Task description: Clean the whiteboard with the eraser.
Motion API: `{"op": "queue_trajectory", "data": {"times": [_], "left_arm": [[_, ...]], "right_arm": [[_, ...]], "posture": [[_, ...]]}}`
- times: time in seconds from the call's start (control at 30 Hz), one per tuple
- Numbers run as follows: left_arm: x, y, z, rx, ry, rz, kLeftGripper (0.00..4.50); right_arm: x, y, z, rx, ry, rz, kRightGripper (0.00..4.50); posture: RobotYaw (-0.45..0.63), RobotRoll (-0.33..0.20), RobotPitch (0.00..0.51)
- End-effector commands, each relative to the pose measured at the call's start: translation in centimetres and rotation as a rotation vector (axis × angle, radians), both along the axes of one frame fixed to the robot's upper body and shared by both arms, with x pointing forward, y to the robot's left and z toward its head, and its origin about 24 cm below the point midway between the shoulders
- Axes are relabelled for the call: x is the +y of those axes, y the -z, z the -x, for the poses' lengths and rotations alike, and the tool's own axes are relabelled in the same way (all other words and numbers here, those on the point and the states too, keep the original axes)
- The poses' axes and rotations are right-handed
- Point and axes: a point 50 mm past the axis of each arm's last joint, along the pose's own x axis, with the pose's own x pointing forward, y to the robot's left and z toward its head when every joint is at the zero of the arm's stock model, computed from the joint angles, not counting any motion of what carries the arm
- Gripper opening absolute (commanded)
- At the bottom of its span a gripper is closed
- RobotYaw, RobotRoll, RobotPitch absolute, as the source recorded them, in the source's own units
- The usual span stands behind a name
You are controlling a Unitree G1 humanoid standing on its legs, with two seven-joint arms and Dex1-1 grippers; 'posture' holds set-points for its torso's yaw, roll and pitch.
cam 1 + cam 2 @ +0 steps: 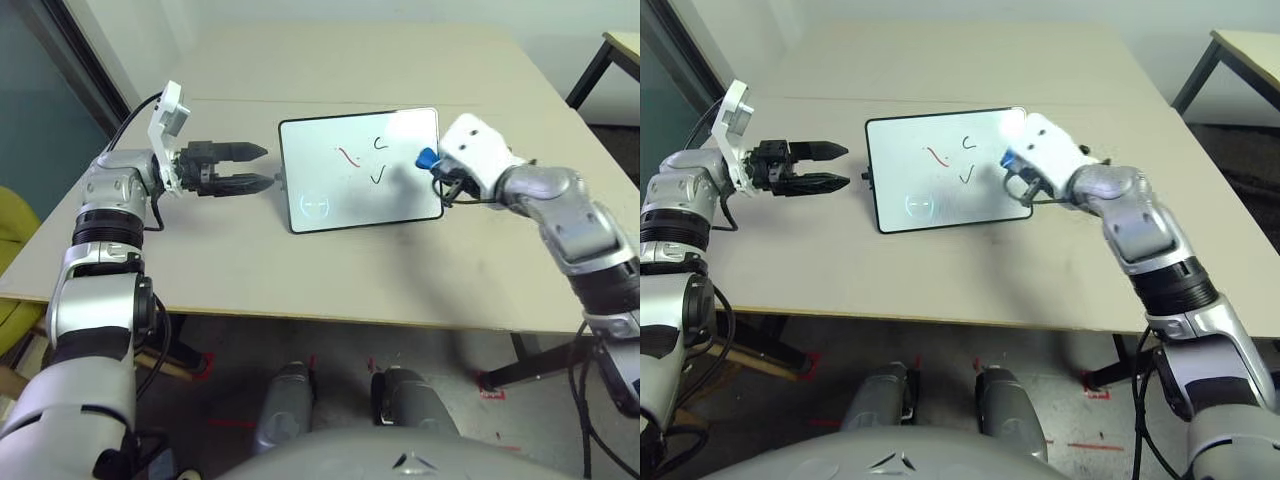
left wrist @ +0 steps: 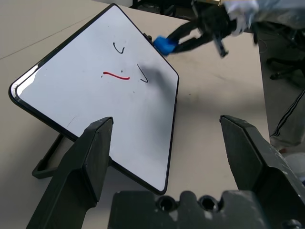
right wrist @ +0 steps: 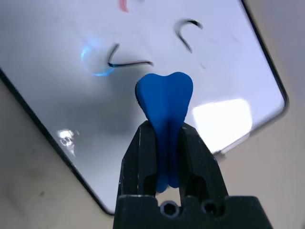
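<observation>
Beige and matte, the broad surface (image 1: 420,270) carries little besides the whiteboard (image 1: 350,195), which lies near its middle between the two arms. A second table's corner (image 1: 622,45) on dark legs is seen at the far right, well apart, and a yellow-green seat edge (image 1: 15,250) at the near left. Nothing stands between either arm and the board. The whiteboard is a glossy white rectangle with a thin black frame and rounded corners; a red stroke (image 1: 348,157), two small dark marks and a faint bluish ring are seen on it. The left tool (image 1: 255,167) hovers just beside the board's left edge, its two black fingers (image 2: 86,162) spread wide apart with nothing between them. The right tool (image 3: 164,138) is pinched on the eraser (image 3: 165,102), a small bright blue, soft-looking block squeezed into a lobed shape, held above the board's right part near the dark marks.
</observation>
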Motion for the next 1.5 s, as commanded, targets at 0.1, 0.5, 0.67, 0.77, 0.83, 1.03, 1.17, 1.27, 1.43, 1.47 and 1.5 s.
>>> {"op": "queue_trajectory", "data": {"times": [0.1, 0.5, 0.67, 0.77, 0.83, 1.03, 1.17, 1.27, 1.43, 1.47, 1.5], "left_arm": [[-0.2, -0.4, 0.0, -0.015, 0.016, -0.01, 4.5], [-0.2, -0.8, -0.1, -0.024, 0.015, -0.015, 4.5], [-0.2, -0.9, -0.2, -0.028, 0.016, -0.015, 4.5], [-0.3, -1.0, -0.2, -0.031, 0.016, -0.014, 4.5], [-0.2, -1.0, -0.2, -0.031, 0.015, -0.013, 4.5], [-0.2, -1.1, -0.2, -0.031, 0.013, -0.013, 4.5], [-0.1, -1.1, -0.2, -0.032, 0.011, -0.012, 4.5], [-0.1, -1.1, -0.2, -0.031, 0.01, -0.013, 4.5], [-0.1, -1.1, -0.2, -0.031, 0.01, -0.013, 4.5], [-0.2, -1.1, -0.2, -0.03, 0.011, -0.012, 4.5], [-0.2, -1.1, -0.2, -0.03, 0.011, -0.012, 4.5]], "right_arm": [[0.8, 1.4, -1.0, -0.054, -0.029, 0.119, 0.38], [2.2, 2.4, -2.3, -0.103, -0.055, 0.255, 0.38], [3.9, 2.1, -2.3, -0.119, -0.103, 0.245, 0.38], [4.8, 2.0, -2.2, -0.128, -0.13, 0.242, 0.38], [5.7, 1.8, -2.2, -0.137, -0.155, 0.235, 0.38], [7.0, 1.6, -2.1, -0.144, -0.188, 0.225, 0.38], [6.2, 2.0, -2.3, -0.129, -0.169, 0.241, 0.38], [4.4, 2.4, -2.5, -0.101, -0.122, 0.267, 0.38], [1.9, 2.5, -2.8, -0.082, -0.058, 0.302, 0.38], [1.3, 2.4, -2.9, -0.076, -0.042, 0.305, 0.38], [0.9, 2.4, -2.9, -0.07, -0.029, 0.307, 0.38]], "posture": [[0.16, 0.0, 0.041], [0.16, 0.0, 0.038], [0.16, 0.0, 0.037], [0.16, 0.0, 0.037], [0.16, 0.0, 0.037], [0.16, 0.0, 0.039], [0.17, 0.0, 0.039], [0.17, 0.0, 0.039], [0.16, 0.0, 0.04], [0.16, 0.0, 0.042], [0.16, 0.0, 0.042]]}}
